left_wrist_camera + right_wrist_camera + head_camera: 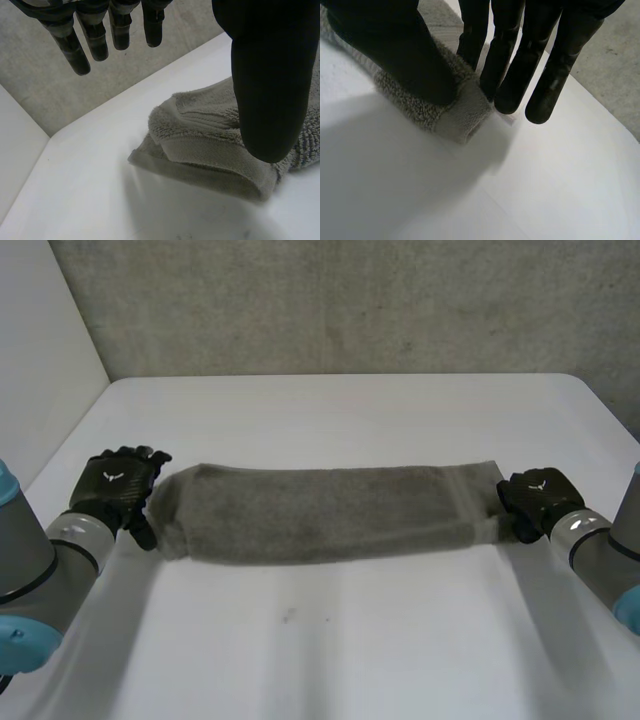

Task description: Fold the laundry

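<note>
A grey towel (320, 512), folded into a long narrow band, lies across the white table (330, 650). My left hand (118, 485) sits at the towel's left end, open, with its fingers (85, 40) spread and straight above the table and its thumb (270, 75) over the folded end (210, 150). My right hand (540, 498) is at the towel's right end. There its thumb (395, 55) lies on the hemmed corner (460, 117) and its fingers (510, 75) close in against that corner, pinching it.
A grey wall (350, 300) runs behind the table's far edge, and a white panel (40, 340) stands at the left. Bare table surface extends in front of and behind the towel.
</note>
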Available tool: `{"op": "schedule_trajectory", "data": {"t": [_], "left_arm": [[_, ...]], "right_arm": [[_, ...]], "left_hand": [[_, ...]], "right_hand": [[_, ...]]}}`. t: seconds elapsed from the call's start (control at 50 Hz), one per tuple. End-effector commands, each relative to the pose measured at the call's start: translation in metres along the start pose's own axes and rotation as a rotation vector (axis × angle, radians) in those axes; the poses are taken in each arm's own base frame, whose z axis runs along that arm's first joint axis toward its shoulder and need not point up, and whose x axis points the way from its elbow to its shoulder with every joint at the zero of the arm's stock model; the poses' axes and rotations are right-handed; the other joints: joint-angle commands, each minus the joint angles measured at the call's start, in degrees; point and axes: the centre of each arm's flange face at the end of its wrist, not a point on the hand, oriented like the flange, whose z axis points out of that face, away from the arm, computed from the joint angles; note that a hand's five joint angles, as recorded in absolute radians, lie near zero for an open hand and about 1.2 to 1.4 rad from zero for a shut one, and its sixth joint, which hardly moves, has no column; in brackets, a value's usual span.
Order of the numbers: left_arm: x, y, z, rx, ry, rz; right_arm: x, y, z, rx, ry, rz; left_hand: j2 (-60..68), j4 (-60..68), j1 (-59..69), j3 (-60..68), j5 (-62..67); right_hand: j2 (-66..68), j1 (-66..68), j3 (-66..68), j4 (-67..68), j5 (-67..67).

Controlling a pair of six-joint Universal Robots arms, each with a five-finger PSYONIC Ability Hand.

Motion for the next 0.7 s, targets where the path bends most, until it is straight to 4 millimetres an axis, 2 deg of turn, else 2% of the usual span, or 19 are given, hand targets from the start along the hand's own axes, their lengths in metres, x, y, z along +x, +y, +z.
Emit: {"op": "schedule_trajectory", "data": {"t": [0.02, 0.22, 0.36, 0.4, 0.42, 0.46, 0.48, 0.5, 0.56, 0.7], "left_arm": [[0.007, 0.002, -0.005, -0.006, 0.021, 0.002], [0.019, 0.004, -0.012, -0.014, 0.056, 0.005], [0.035, 0.005, -0.018, -0.016, 0.104, 0.006], [0.039, 0.005, -0.019, -0.013, 0.118, -0.008], [0.039, 0.005, -0.019, -0.013, 0.118, -0.008], [0.041, 0.009, -0.017, -0.026, 0.116, -0.021], [0.041, 0.009, -0.017, -0.026, 0.116, -0.021], [0.040, 0.010, -0.016, -0.030, 0.111, -0.022], [0.038, 0.009, -0.014, -0.028, 0.101, -0.029], [0.037, 0.011, -0.015, -0.039, 0.096, -0.076]], "right_arm": [[0.009, 0.007, 0.002, -0.021, 0.036, -0.098], [0.030, 0.002, -0.001, -0.022, 0.097, -0.095], [0.026, 0.005, -0.003, -0.033, 0.086, -0.097], [0.024, 0.005, -0.003, -0.034, 0.083, -0.098], [0.024, 0.005, -0.003, -0.034, 0.083, -0.098], [0.024, 0.004, -0.003, -0.032, 0.083, -0.099], [0.024, 0.004, -0.003, -0.032, 0.083, -0.099], [0.025, 0.004, -0.003, -0.031, 0.086, -0.099], [0.027, 0.003, -0.003, -0.028, 0.093, -0.099], [0.034, 0.001, -0.001, -0.021, 0.113, -0.100]], "left_hand": [[0.48, 0.42, -0.25, 0.45, -1.68], [2.71, 2.65, 1.98, 2.68, 0.55], [4.73, 4.67, 4.01, 4.70, 2.58], [14.26, 14.20, 13.54, 14.23, 12.11], [14.32, 14.26, 13.59, 14.29, 12.16], [27.87, 27.81, 27.15, 27.84, 25.71], [27.95, 27.89, 27.22, 27.91, 25.79], [36.94, 36.88, 36.21, 36.91, 34.78], [44.07, 44.01, 43.34, 44.04, 41.91], [45.61, 45.55, 44.88, 45.58, 43.45]], "right_hand": [[13.49, 25.81, 13.97, 13.65, 15.91], [13.49, 25.81, 13.97, 13.65, 15.91], [13.49, 25.81, 13.97, 13.65, 15.91], [13.49, 25.81, 13.97, 13.65, 15.91], [13.49, 25.81, 13.97, 13.65, 15.91], [13.49, 25.81, 13.97, 13.65, 15.91], [13.49, 25.81, 13.97, 13.65, 15.91], [13.49, 25.81, 13.97, 13.65, 15.91], [13.49, 25.81, 13.97, 13.65, 15.91], [13.49, 25.81, 13.97, 13.65, 15.91]]}}
